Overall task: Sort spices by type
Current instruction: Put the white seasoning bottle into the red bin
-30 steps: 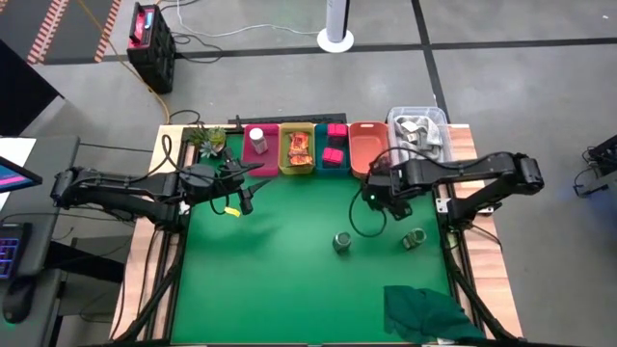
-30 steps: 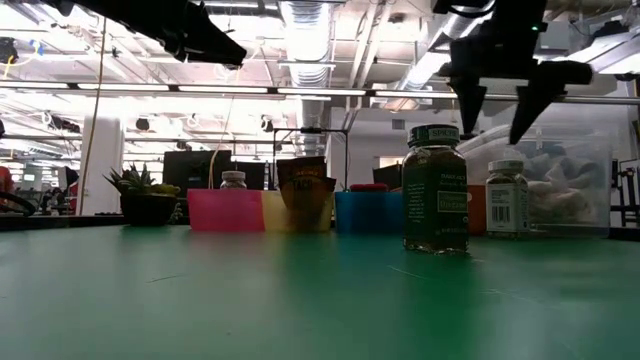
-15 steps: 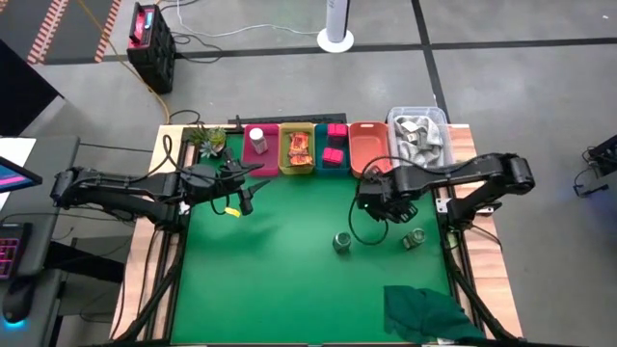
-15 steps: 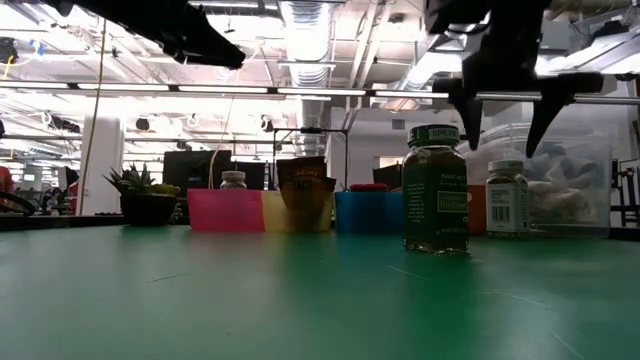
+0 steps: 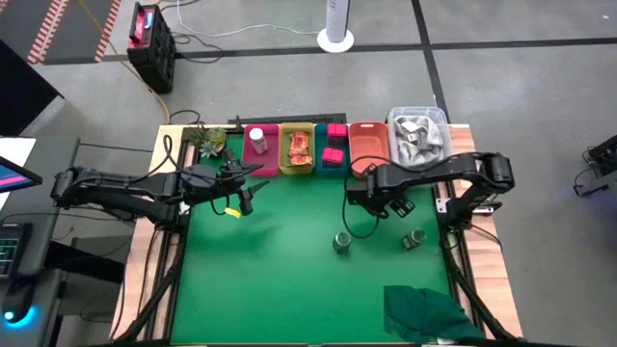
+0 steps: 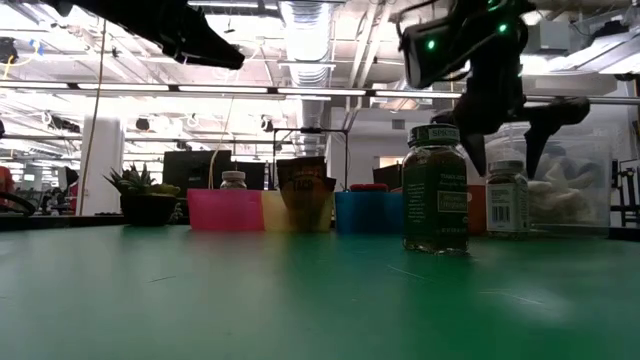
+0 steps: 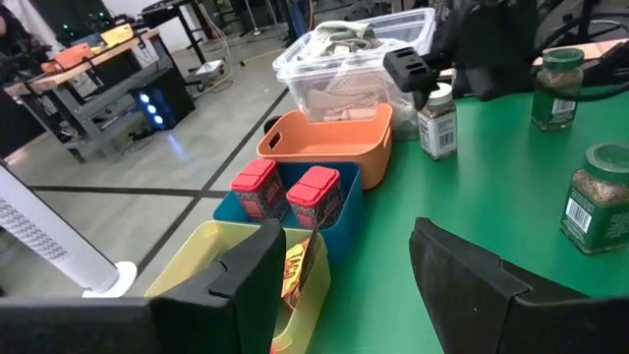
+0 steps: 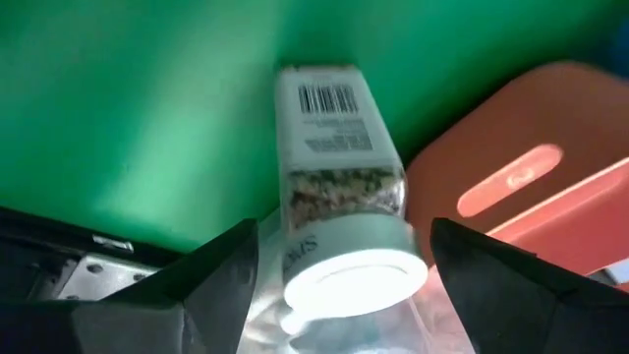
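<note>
Seen from above, a green table [image 5: 280, 280] carries four coloured bins along its far edge. The right gripper [image 8: 339, 295] hangs with its jaws spread wide and empty, directly above a white-capped jar [image 8: 339, 211] that stands upright just in front of the orange bin [image 5: 367, 145]. The jar sits between the two fingers, its cap nearest the jaws and its long axis running straight down away from them, so a plain descent should bring the fingers to either side of it. The right arm is far the nearer one. The orange bin's wall lies just beyond one finger and may crowd the grasp. Two green-lidded jars, the nearer green-lidded jar [image 5: 341, 241] and the farther green-lidded jar [image 5: 414, 238], stand apart on the open table in front of the jaws. The left gripper [image 7: 339, 265] waits off near the pink bin [image 5: 258, 154], jaws open and holding nothing. Pink boxes [image 7: 285, 190] already sit in the blue bin [image 7: 339, 211], a brown packet [image 5: 299, 147] in the yellow bin [image 5: 294, 172].
</note>
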`<state>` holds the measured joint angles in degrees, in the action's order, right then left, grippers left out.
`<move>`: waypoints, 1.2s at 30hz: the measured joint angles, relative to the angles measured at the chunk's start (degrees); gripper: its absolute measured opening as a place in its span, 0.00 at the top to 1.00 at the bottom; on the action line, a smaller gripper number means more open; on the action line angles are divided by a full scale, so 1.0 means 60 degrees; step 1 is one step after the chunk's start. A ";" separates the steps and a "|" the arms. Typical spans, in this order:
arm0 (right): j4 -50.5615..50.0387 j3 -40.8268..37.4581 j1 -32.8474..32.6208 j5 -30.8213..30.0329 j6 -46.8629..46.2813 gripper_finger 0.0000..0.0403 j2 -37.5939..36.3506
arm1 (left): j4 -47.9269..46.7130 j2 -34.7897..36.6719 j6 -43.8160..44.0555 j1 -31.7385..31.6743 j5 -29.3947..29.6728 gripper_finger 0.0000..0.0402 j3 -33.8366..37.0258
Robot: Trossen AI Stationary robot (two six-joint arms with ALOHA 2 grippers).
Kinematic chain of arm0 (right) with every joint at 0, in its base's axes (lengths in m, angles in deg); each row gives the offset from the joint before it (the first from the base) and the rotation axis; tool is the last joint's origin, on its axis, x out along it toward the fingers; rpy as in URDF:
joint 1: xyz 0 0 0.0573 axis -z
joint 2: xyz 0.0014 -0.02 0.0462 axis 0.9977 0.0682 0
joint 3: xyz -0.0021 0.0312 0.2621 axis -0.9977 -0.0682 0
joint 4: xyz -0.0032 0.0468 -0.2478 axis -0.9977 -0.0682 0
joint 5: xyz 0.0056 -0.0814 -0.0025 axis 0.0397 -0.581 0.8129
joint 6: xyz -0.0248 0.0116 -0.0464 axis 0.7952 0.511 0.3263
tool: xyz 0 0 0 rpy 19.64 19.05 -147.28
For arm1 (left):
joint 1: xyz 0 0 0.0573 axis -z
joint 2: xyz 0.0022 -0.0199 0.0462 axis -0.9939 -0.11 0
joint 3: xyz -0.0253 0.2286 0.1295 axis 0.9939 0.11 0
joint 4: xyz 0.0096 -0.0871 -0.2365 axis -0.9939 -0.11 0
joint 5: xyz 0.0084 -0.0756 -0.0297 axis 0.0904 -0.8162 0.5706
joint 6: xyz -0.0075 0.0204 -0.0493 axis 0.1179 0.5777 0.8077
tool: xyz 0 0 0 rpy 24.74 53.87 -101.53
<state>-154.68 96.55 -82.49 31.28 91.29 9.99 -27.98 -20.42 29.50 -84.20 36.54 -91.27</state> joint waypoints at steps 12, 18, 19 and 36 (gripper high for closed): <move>0.0026 0.0000 0.0284 -0.0209 -0.0019 0.33 0.0450 | -0.0131 0.0000 -0.0153 0.0000 0.0000 0.48 0.0000; -0.0089 0.0133 0.0009 -0.0197 0.0004 0.43 0.0402 | -0.0032 0.0000 -0.0251 0.0000 0.0004 0.48 0.0000; -0.0111 0.0235 -0.0062 -0.0191 0.0004 0.43 0.0402 | 0.0040 0.0000 -0.0255 0.0000 0.0004 0.48 0.0000; 0.2119 0.4083 -0.0019 -0.0161 -0.1557 0.43 0.0395 | 0.0075 -0.0120 0.0297 0.0000 -0.0313 0.48 0.0000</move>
<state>-141.96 121.05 -82.60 30.32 81.95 12.36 -27.54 -21.14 31.28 -84.20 34.66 -91.27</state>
